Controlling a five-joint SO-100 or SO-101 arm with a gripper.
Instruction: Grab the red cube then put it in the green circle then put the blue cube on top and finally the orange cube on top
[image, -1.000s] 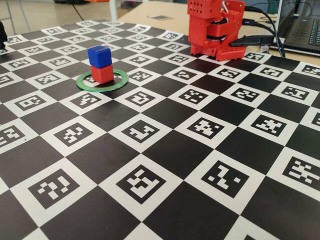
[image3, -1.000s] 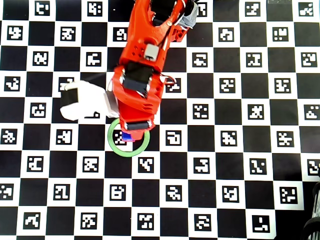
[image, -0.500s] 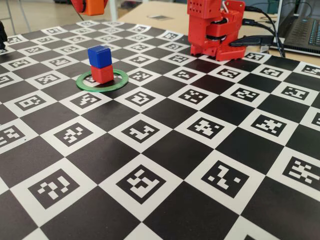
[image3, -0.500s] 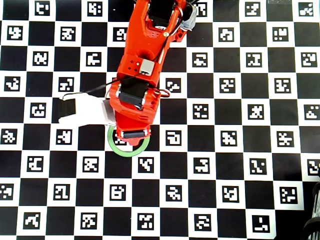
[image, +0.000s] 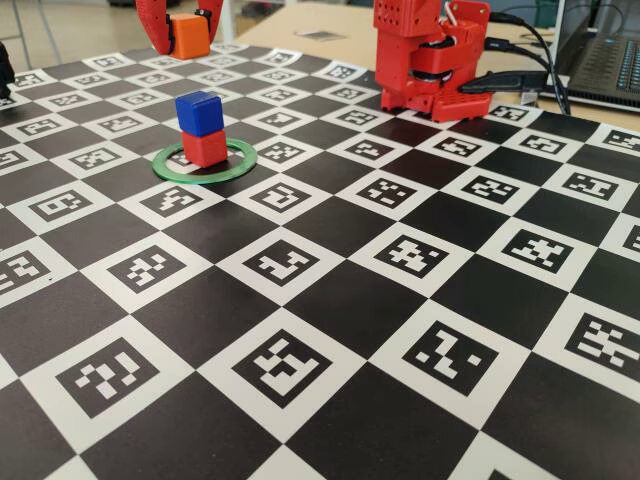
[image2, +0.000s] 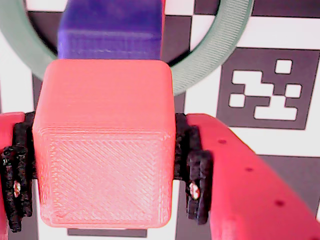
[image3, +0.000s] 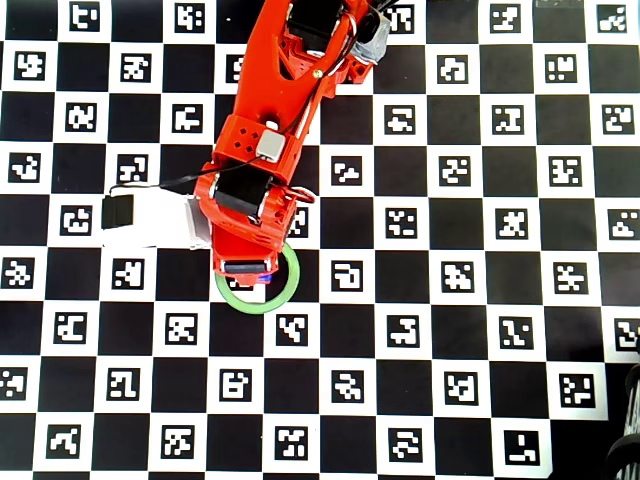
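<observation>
The red cube (image: 205, 148) stands inside the green circle (image: 204, 165), and the blue cube (image: 198, 112) rests on top of it. My gripper (image: 183, 40) hangs high above and behind this stack, shut on the orange cube (image: 189, 35). In the wrist view the orange cube (image2: 105, 145) fills the space between the black pads (image2: 192, 170), with the blue cube (image2: 112, 27) and part of the green circle (image2: 210, 65) below it. The red cube is hidden there. In the overhead view the arm (image3: 265, 150) covers the stack, leaving only the green circle (image3: 258, 303) and a bit of the blue cube showing.
The red arm base (image: 430, 55) stands at the back right of the checkered marker board (image: 330, 300). A laptop (image: 605, 60) and cables (image: 520, 80) lie behind the board's right edge. The white wrist camera housing (image3: 150, 218) sticks out on the left of the arm in the overhead view.
The gripper with the orange cube has dropped into the fixed view from the top. In the overhead view the arm has shifted slightly left, still over the circle.
</observation>
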